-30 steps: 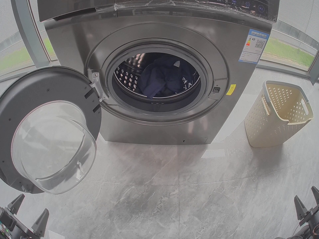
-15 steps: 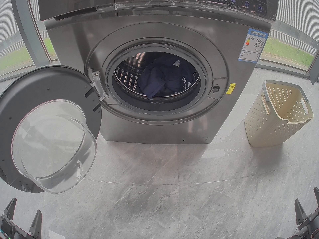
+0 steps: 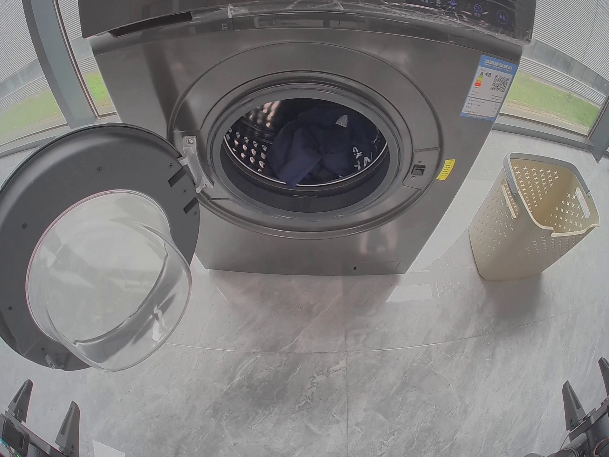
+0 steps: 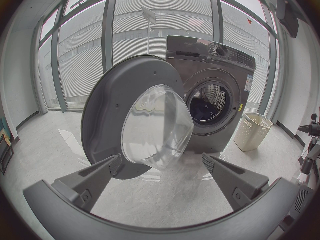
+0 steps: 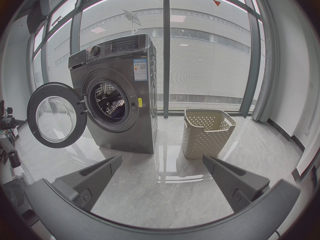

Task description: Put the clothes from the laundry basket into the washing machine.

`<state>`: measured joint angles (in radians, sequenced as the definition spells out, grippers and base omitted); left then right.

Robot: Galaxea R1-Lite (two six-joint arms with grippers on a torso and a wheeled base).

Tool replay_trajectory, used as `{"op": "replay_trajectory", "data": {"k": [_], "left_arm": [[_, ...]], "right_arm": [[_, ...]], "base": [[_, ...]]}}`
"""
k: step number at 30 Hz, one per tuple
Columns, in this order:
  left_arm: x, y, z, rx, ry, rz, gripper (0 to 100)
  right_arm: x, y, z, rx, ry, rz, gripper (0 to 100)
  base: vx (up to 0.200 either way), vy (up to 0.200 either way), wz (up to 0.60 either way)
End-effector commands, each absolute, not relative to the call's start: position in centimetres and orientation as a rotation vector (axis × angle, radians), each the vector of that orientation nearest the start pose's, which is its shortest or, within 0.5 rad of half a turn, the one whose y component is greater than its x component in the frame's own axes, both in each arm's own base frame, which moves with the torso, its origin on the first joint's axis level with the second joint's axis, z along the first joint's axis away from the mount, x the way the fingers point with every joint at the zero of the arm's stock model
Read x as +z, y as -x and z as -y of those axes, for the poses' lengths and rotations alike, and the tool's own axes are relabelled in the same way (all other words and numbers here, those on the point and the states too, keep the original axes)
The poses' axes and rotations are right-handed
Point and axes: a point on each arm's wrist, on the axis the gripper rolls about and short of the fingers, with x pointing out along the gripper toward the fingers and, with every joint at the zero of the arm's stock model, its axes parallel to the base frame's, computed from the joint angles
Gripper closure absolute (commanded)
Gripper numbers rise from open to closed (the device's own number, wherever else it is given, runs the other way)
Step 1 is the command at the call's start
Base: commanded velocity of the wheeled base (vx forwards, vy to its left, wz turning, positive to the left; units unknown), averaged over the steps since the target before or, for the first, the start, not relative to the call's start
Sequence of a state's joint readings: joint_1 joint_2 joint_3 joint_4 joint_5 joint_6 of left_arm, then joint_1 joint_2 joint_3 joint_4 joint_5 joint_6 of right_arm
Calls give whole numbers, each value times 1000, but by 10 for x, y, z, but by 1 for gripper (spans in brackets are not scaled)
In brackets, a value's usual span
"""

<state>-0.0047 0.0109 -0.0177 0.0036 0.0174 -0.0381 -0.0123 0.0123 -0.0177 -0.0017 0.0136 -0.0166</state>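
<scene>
- The left gripper sat low at 7 o'clock in the head view. Its fingers were spread wide, holding nothing and touching nothing, above the grey floor.
- The right gripper sat at 5 o'clock. Its fingers were just as wide apart, with nothing held and nothing in contact.
- The washing machine stood at 12 o'clock, well apart from both grippers.
- Its round door hung fully swung out on its hinge towards 9 o'clock, with the clear bowl of the window facing the robot.
- Dark blue clothes lay in a heap inside the drum, towards the rear and resting on its lower wall.
- The cream laundry basket stood upright on the floor at 2 o'clock, near the machine's right front corner but not touching it, its open top showing perforated inner walls.
</scene>
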Motion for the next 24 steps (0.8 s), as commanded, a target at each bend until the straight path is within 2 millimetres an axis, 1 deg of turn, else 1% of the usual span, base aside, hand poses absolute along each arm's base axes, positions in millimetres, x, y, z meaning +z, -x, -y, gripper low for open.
{"op": "replay_trajectory", "data": {"k": [1,4,7,16,22,24], "left_arm": [[75,23,-1,14,38,-3,0],[75,23,0,12,35,-1,0],[75,23,0,9,34,-1,0],[75,23,0,9,32,-1,0],[75,23,0,9,34,-1,0],[75,23,0,9,32,-1,0]], "right_arm": [[76,23,-1,3,14,0,0],[76,23,-1,2,15,0,0],[76,23,-1,3,15,2,0],[76,23,-1,3,15,0,0],[76,23,-1,3,15,0,0],[76,23,-1,3,15,2,0]], "base": [[0,200,0],[0,200,0],[0,0,0],[-200,0,0],[0,0,0],[0,200,0]]}}
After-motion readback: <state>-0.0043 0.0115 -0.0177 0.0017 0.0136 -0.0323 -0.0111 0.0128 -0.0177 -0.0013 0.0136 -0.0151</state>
